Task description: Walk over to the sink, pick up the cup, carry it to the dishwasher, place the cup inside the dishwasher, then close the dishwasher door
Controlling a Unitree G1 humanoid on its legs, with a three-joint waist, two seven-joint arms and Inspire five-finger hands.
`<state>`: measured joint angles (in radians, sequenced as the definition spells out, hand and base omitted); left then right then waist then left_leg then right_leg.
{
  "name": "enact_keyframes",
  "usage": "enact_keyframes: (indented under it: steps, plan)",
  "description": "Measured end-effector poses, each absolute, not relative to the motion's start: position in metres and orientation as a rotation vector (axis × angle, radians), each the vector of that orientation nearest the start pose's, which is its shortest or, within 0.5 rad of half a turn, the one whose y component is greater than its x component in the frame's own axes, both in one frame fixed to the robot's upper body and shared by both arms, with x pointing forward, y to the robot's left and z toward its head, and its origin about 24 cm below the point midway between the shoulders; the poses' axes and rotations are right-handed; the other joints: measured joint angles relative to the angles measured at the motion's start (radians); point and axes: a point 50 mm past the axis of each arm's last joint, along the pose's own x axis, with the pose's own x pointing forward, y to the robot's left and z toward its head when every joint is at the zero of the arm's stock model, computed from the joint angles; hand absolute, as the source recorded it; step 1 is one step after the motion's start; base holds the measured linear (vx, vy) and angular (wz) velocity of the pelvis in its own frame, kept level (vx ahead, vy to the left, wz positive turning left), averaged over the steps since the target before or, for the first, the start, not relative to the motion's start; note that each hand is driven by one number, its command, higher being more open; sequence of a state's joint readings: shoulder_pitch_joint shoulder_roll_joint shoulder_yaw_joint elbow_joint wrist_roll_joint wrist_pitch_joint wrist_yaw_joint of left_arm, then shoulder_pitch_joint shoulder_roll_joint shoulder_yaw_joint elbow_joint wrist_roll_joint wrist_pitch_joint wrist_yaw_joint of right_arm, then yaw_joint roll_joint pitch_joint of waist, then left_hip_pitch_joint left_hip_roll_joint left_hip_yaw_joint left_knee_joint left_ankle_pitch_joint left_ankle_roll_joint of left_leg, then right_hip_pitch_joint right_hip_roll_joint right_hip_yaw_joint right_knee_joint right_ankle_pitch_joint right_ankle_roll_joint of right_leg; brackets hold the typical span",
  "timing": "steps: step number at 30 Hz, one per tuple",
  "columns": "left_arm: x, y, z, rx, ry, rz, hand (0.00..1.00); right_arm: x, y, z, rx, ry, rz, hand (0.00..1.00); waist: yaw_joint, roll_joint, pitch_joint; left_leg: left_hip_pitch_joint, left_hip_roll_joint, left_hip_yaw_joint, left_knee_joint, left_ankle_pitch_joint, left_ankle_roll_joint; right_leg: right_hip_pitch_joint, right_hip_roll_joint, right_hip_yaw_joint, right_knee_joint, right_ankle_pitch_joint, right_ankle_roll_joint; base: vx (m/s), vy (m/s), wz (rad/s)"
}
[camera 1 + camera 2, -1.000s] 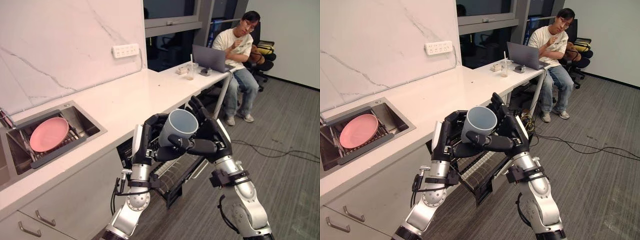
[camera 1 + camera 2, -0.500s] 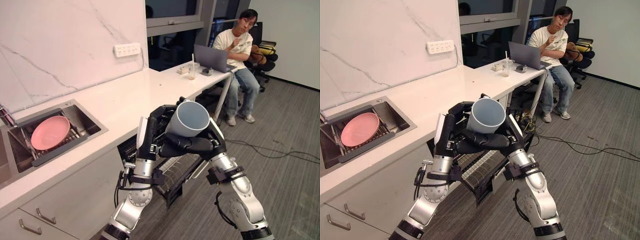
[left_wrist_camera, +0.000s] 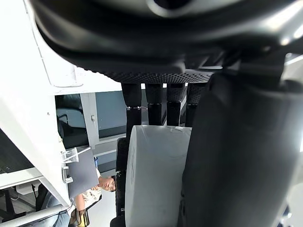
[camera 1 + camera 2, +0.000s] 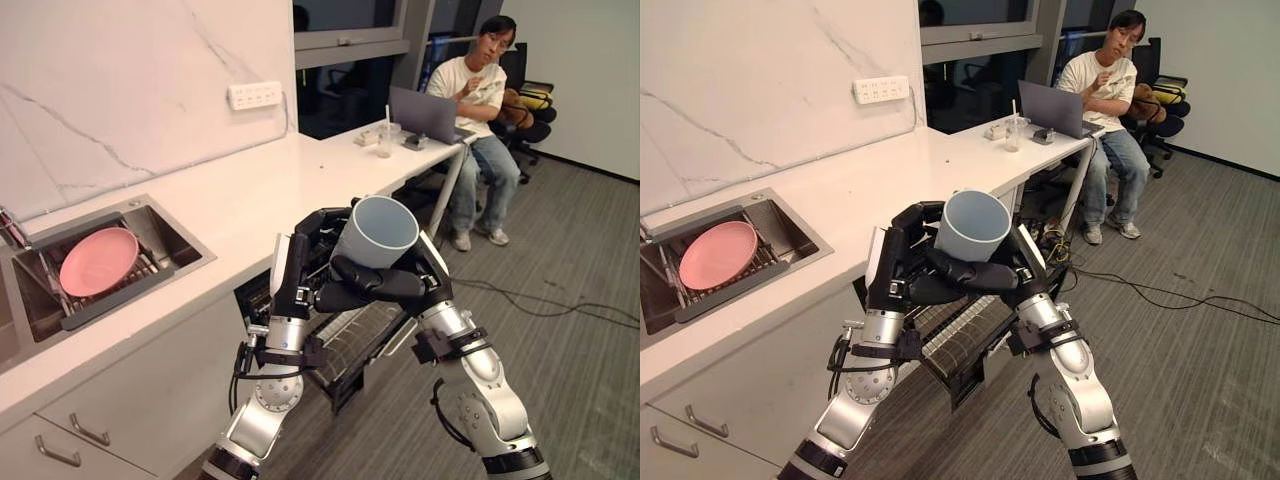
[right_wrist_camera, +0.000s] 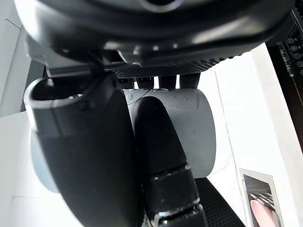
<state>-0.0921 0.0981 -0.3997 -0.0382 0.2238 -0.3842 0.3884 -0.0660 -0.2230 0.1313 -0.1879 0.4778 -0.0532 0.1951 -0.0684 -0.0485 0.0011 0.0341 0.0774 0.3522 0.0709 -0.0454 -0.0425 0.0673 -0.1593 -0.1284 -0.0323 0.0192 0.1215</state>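
Two hands clasped the pale blue cup point(image 4: 375, 231) between them: left hand point(image 4: 296, 278) curled round its left side, right hand point(image 4: 392, 287) wrapped beneath, thumb across the wall. Cup tilted, mouth up, in the air beside the white desk point(image 4: 230, 200) edge, above the pulled-out dishwasher rack point(image 4: 350, 342). Pink plate point(image 4: 98, 262) lay in the sink point(image 4: 174, 239).
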Motion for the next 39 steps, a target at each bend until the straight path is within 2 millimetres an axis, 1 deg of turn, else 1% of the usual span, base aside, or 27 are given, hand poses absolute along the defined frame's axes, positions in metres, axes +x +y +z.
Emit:
enact_keyframes:
  steps: [1, 2, 7, 10, 13, 16, 20, 23, 25, 29, 32, 35, 36, 37, 39]
  plan:
    - [0.241, 0.075, 0.101, 0.133, -0.558, -0.092, 0.00, 0.256, -0.138, 0.106, 0.243, -0.271, 0.401, 0.00, 0.000, -0.001, 0.000, -0.001, -0.001, 0.000, 0.000, 0.000, 0.000, -0.001, -0.001, 0.000, 0.000, 0.000, 0.000, 0.00, 0.000, 0.00]
    - [0.241, 0.075, 0.101, 0.132, -0.555, -0.093, 1.00, 0.256, -0.138, 0.106, 0.243, -0.269, 0.401, 0.00, 0.000, -0.001, 0.000, -0.002, -0.002, -0.001, 0.000, 0.000, 0.000, -0.001, -0.002, -0.002, 0.000, 0.000, 0.000, 0.00, 0.000, 0.00]
    - [0.238, 0.074, 0.096, 0.100, -0.529, -0.108, 1.00, 0.256, -0.139, 0.105, 0.245, -0.264, 0.383, 0.00, 0.000, 0.000, 0.001, -0.006, -0.002, -0.008, 0.000, 0.000, 0.000, 0.000, -0.002, -0.009, 0.000, 0.000, 0.000, 0.00, 0.000, 0.04]
    - [0.229, 0.071, 0.086, 0.102, -0.493, -0.146, 1.00, 0.259, -0.142, 0.103, 0.261, -0.255, 0.338, 0.00, 0.000, 0.000, 0.001, -0.007, -0.003, -0.012, 0.000, 0.000, 0.000, 0.002, -0.002, -0.013, 0.000, 0.000, 0.000, 0.00, 0.000, 0.04]
    - [0.223, 0.072, 0.075, 0.106, -0.443, -0.148, 1.00, 0.261, -0.146, 0.106, 0.299, -0.272, 0.292, 0.00, 0.000, 0.001, 0.005, -0.006, -0.004, -0.012, 0.000, 0.000, 0.000, 0.003, -0.003, -0.014, 0.000, 0.000, 0.000, 0.00, 0.000, 0.00]
    - [0.222, 0.081, 0.072, 0.107, -0.423, -0.103, 1.00, 0.263, -0.156, 0.110, 0.335, -0.304, 0.232, 0.00, 0.001, 0.002, 0.006, -0.006, -0.005, -0.015, 0.000, 0.001, 0.002, 0.004, -0.004, -0.017, 0.004, 0.000, 0.000, 0.00, 0.000, 0.02]
    - [0.229, 0.098, 0.075, 0.073, -0.420, 0.007, 1.00, 0.263, -0.166, 0.113, 0.346, -0.338, 0.182, 0.00, 0.000, 0.006, 0.010, 0.002, -0.009, -0.017, -0.011, 0.006, 0.007, 0.006, -0.007, -0.023, 0.012, 0.000, 0.000, 0.00, 0.000, 0.00]
    - [0.231, 0.106, 0.077, 0.073, -0.428, 0.037, 1.00, 0.263, -0.170, 0.114, 0.354, -0.345, 0.157, 0.00, 0.000, 0.006, 0.010, 0.004, -0.015, -0.026, -0.024, 0.013, 0.009, 0.006, -0.010, -0.035, 0.015, -0.001, -0.001, -0.03, 0.003, 0.08]
    - [0.231, 0.107, 0.076, 0.062, -0.420, 0.025, 1.00, 0.262, -0.172, 0.114, 0.352, -0.348, 0.148, 0.00, 0.001, 0.006, 0.010, 0.006, -0.019, -0.034, -0.036, 0.021, 0.010, 0.006, -0.012, -0.043, 0.015, -0.001, -0.001, -0.01, 0.000, 0.11]
    - [0.224, 0.109, 0.066, 0.059, -0.366, -0.047, 1.00, 0.261, -0.176, 0.112, 0.349, -0.344, 0.137, 0.00, 0.002, 0.006, 0.010, 0.010, -0.023, -0.037, -0.048, 0.025, 0.012, 0.008, -0.014, -0.049, 0.015, -0.001, -0.001, 0.00, 0.001, 0.04]
    - [0.218, 0.105, 0.054, 0.072, -0.307, -0.137, 1.00, 0.260, -0.185, 0.109, 0.336, -0.322, 0.110, 0.00, 0.003, 0.007, 0.010, 0.012, -0.028, -0.040, -0.058, 0.029, 0.016, 0.008, -0.018, -0.060, 0.017, -0.001, -0.001, 0.01, 0.008, 0.04]
    - [0.215, 0.102, 0.031, 0.106, -0.207, -0.211, 1.00, 0.261, -0.192, 0.103, 0.301, -0.281, 0.112, 0.00, 0.003, 0.007, 0.010, 0.017, -0.031, -0.041, -0.067, 0.032, 0.018, 0.011, -0.019, -0.068, 0.019, -0.001, -0.001, 0.00, 0.000, 0.00]
    - [0.213, 0.104, 0.015, 0.126, -0.132, -0.221, 1.00, 0.262, -0.196, 0.096, 0.281, -0.244, 0.117, 0.00, 0.001, 0.008, 0.011, 0.017, -0.031, -0.043, -0.071, 0.034, 0.017, 0.012, -0.020, -0.071, 0.019, -0.001, -0.001, 0.00, 0.000, 0.00]
    - [0.212, 0.105, 0.008, 0.134, -0.097, -0.221, 1.00, 0.263, -0.197, 0.093, 0.268, -0.226, 0.116, 0.00, 0.001, 0.008, 0.011, 0.018, -0.031, -0.044, -0.073, 0.035, 0.018, 0.013, -0.020, -0.071, 0.018, -0.001, -0.001, 0.00, -0.008, 0.03]
    - [0.205, 0.112, -0.016, 0.156, 0.023, -0.200, 1.00, 0.264, -0.203, 0.082, 0.229, -0.160, 0.112, 0.00, 0.001, 0.008, 0.011, 0.020, -0.030, -0.047, -0.085, 0.044, 0.017, 0.013, -0.020, -0.075, 0.015, -0.001, -0.001, 0.00, -0.018, 0.07]
